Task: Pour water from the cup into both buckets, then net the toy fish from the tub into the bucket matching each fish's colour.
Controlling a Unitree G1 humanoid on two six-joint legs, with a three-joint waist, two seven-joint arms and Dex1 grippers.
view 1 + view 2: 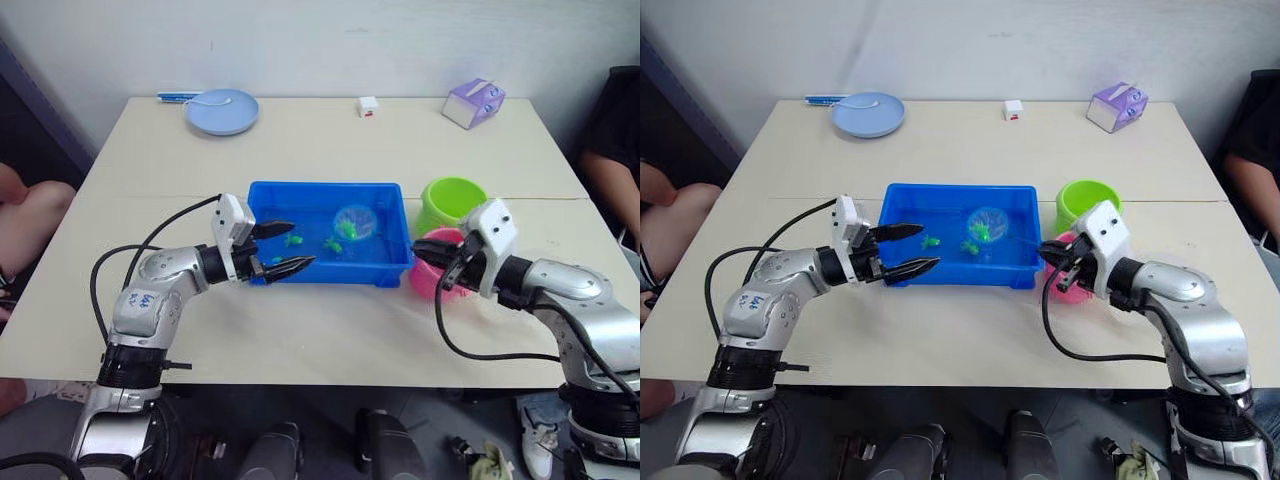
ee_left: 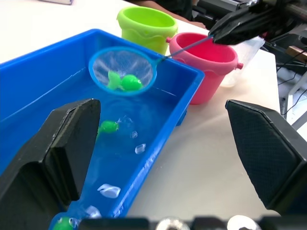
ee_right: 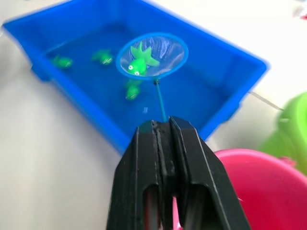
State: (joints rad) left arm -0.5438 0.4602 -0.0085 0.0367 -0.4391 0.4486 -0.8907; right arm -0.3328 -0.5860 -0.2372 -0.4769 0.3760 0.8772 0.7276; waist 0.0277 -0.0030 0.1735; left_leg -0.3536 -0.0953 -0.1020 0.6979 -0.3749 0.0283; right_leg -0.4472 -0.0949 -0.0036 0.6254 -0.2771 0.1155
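The blue tub (image 1: 325,188) sits mid-table with water and green toy fish (image 3: 62,61) in it. My right gripper (image 3: 161,128) is shut on the net's thin handle just past the tub's right end, over the pink bucket (image 2: 211,57). The net hoop (image 1: 354,222) hangs over the tub's right half with one green fish (image 3: 139,63) in its mesh. The lime green bucket (image 1: 452,198) stands behind the pink one. My left gripper (image 1: 285,248) is open at the tub's front left corner, holding nothing. Part of the clear cup (image 2: 249,48) shows beside the pink bucket.
At the table's far edge lie a pale blue plate (image 1: 222,110) with a spoon, a small white cube (image 1: 367,106) and a purple box (image 1: 473,102). A person's arm (image 1: 25,215) is at the left edge and another person (image 1: 610,150) sits at the right.
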